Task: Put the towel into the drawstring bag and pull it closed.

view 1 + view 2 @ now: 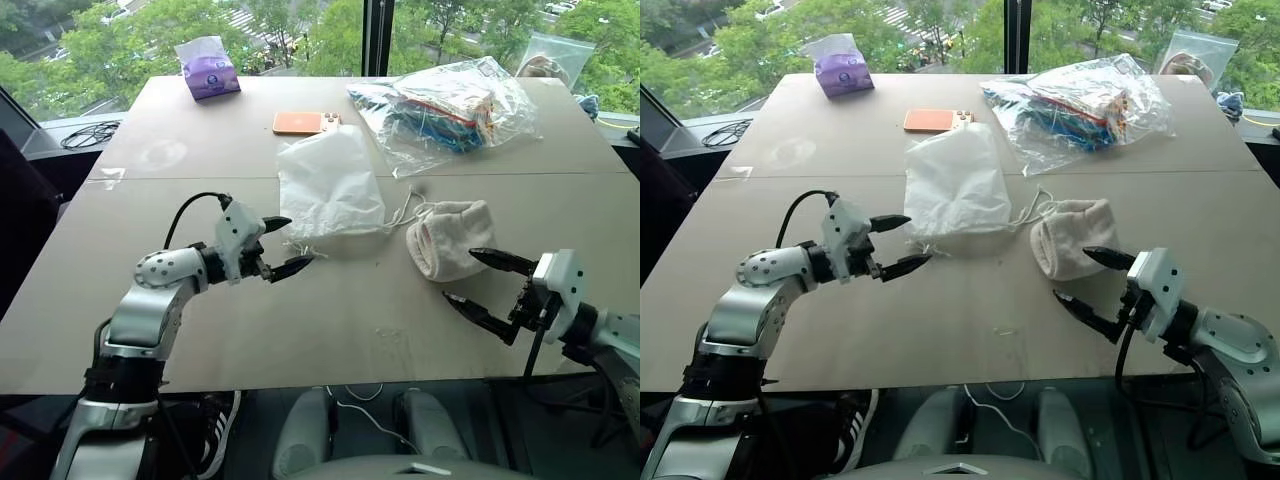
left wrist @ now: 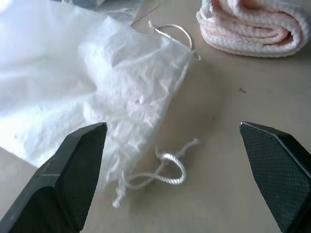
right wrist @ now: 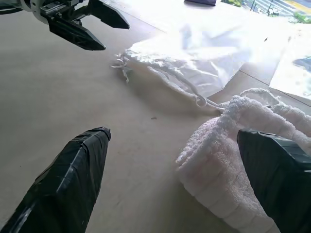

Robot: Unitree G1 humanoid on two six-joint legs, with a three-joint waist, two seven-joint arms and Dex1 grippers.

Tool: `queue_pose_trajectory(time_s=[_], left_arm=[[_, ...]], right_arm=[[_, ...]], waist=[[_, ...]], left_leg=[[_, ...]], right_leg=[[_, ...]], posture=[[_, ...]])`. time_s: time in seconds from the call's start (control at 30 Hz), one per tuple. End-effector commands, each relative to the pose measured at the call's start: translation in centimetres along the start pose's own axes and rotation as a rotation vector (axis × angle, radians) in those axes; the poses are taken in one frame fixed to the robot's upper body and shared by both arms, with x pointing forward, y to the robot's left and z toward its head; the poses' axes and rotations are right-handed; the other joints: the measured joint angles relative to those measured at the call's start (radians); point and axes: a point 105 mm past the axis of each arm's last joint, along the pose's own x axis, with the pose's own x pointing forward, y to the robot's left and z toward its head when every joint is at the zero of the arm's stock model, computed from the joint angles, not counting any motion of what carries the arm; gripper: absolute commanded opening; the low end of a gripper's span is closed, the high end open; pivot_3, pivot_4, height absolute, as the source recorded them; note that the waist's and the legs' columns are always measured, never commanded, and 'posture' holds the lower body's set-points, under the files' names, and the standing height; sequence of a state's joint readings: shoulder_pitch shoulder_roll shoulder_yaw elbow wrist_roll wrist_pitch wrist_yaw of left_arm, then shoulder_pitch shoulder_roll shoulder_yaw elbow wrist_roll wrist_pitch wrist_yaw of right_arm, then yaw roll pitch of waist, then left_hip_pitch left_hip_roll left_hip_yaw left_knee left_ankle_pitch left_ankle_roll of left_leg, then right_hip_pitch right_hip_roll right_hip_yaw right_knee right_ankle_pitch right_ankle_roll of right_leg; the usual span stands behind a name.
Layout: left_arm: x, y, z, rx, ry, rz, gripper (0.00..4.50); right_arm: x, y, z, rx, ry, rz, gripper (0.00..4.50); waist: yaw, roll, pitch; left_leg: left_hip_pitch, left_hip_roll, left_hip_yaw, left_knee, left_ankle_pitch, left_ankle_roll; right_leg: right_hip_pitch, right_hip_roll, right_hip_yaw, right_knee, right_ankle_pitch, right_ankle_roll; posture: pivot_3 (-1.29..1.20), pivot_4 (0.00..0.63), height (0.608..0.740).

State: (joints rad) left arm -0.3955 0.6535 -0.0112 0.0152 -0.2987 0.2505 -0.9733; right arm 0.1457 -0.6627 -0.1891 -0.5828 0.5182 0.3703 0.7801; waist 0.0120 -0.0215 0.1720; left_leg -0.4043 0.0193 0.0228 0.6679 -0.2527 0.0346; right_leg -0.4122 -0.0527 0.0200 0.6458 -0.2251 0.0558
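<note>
- Head views: the drawstring bag (image 1: 328, 188) lies flat near the middle of the desk (image 1: 300, 330), its gathered mouth and cords turned toward the near edge. The towel (image 1: 447, 239) sits folded just right of the bag, on the desktop, outside the bag, and a loop of cord (image 1: 405, 210) runs between the two. The left claw (image 1: 283, 247) hovers just near-left of the bag's mouth with its two black fingers spread and nothing between them. The right claw (image 1: 487, 285) hangs near the towel's near-right side, fingers also spread wide and empty, the upper tip close to the towel. Farther back lie an orange phone (image 1: 305, 122), a purple tissue pack (image 1: 208, 70) at the far left and a clear plastic bag (image 1: 450, 110) of colourful items at the far right
- Left wrist view: the spread fingers (image 2: 68, 174) frame the bag's crumpled mouth and a knotted cord end (image 2: 167, 167) lying on the desk; the rolled towel is beyond, apart from the bag
- Right wrist view: one finger (image 3: 73, 179) is over bare desk, the other right at the towel's fluffy edge; whether it touches cannot be told. The bag lies beyond, with the left claw beside its gathered mouth
</note>
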Motion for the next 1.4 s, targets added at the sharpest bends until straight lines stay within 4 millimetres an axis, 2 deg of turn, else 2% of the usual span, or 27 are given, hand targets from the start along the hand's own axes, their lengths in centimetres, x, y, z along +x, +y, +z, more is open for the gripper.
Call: queue_pose_trajectory(time_s=[0.03,0.2,0.43,0.73,0.93,0.97,1.07,1.1,1.2,1.23,1.3,1.4], left_arm=[[1.9,0.9,0.9,0.093,0.002,-0.029,4.5],[3.9,1.4,0.7,0.18,0.042,-0.079,4.5],[5.2,2.0,1.0,0.276,0.076,-0.126,4.5],[5.6,2.2,0.4,0.402,0.084,-0.123,4.5],[5.8,3.0,-1.3,0.406,0.116,-0.08,4.5],[5.8,3.1,-1.4,0.407,0.12,-0.076,3.98],[5.9,3.5,-1.6,0.401,0.111,-0.064,2.83],[6.0,3.5,-1.6,0.391,0.101,-0.061,2.15],[6.2,3.6,-1.3,0.335,0.058,-0.057,1.08],[6.2,3.5,-1.3,0.318,0.049,-0.062,0.33],[6.3,3.3,-1.2,0.272,0.024,-0.068,0.06],[6.2,3.2,-1.3,0.207,0.004,-0.072,0.06]], right_arm=[[0.4,0.3,1.2,-0.03,-0.004,-0.034,4.46],[0.7,0.9,1.8,-0.016,0.014,-0.046,4.46],[0.8,0.6,2.5,-0.027,0.01,-0.077,4.46],[0.1,0.1,2.6,-0.048,0.025,-0.12,4.46],[-0.1,-0.1,2.8,-0.056,0.026,-0.123,4.46],[-0.1,-0.1,2.9,-0.058,0.024,-0.125,4.5],[-0.1,-0.3,3.1,-0.063,0.021,-0.129,4.5],[-0.2,-0.4,3.2,-0.065,0.021,-0.131,4.5],[-0.2,-0.4,3.2,-0.065,0.023,-0.131,4.5],[-0.2,-0.3,3.2,-0.065,0.024,-0.131,4.5],[-0.2,-0.3,3.1,-0.063,0.026,-0.13,4.5],[-0.3,-0.3,2.9,-0.057,0.028,-0.13,4.5]], waist=[[0.0,0.0,0.0],[-0.002,0.0,0.0],[0.0,0.0,0.0],[0.001,0.0,0.0],[0.001,0.0,0.0],[0.0,0.0,0.0],[0.001,0.0,0.0],[0.001,0.0,0.0],[0.001,-0.001,0.0],[0.001,-0.001,0.0],[0.001,-0.001,0.0],[0.0,-0.001,0.0]], left_leg=[[0.0,0.0,0.0,0.0,0.0,0.0],[-0.004,0.0,-0.001,0.001,0.0,0.0],[-0.009,0.0,-0.002,0.003,0.0,0.0],[-0.01,-0.001,-0.003,0.003,0.0,0.0],[-0.01,-0.001,-0.003,0.003,0.0,0.0],[-0.01,-0.001,-0.003,0.004,0.0,0.0],[-0.01,-0.001,-0.003,0.004,0.0,0.0],[-0.01,-0.001,-0.003,0.004,0.0,0.0],[-0.01,-0.001,-0.003,0.004,0.0,0.0],[-0.01,-0.001,-0.003,0.004,0.0,0.0],[-0.01,-0.001,-0.003,0.004,0.0,0.0],[-0.01,-0.001,-0.003,0.004,0.0,0.0]], right_leg=[[0.0,0.0,0.0,0.0,0.0,0.0],[-0.001,0.001,-0.004,-0.001,0.001,0.002],[-0.003,0.001,-0.007,-0.002,0.001,0.002],[-0.003,0.001,-0.008,-0.003,0.001,0.002],[-0.003,0.001,-0.008,-0.002,0.001,0.002],[-0.003,0.001,-0.008,-0.002,0.001,0.002],[-0.003,0.001,-0.008,-0.002,0.001,0.002],[-0.003,0.001,-0.008,-0.002,0.001,0.002],[-0.003,0.001,-0.008,-0.002,0.002,0.002],[-0.003,0.001,-0.008,-0.002,0.002,0.002],[-0.003,0.001,-0.008,-0.002,0.002,0.002],[-0.003,0.001,-0.008,-0.001,0.002,0.002]], posture=[[0.0,0.15,0.74],[0.0,0.15,0.74],[0.0,0.15,0.74],[0.0,0.15,0.74],[0.0,0.15,0.74],[0.0,0.15,0.74],[0.0,0.15,0.74],[0.0,0.15,0.74],[0.0,0.15,0.74],[0.0,0.15,0.74],[0.0,0.15,0.74],[0.0,0.15,0.74]])
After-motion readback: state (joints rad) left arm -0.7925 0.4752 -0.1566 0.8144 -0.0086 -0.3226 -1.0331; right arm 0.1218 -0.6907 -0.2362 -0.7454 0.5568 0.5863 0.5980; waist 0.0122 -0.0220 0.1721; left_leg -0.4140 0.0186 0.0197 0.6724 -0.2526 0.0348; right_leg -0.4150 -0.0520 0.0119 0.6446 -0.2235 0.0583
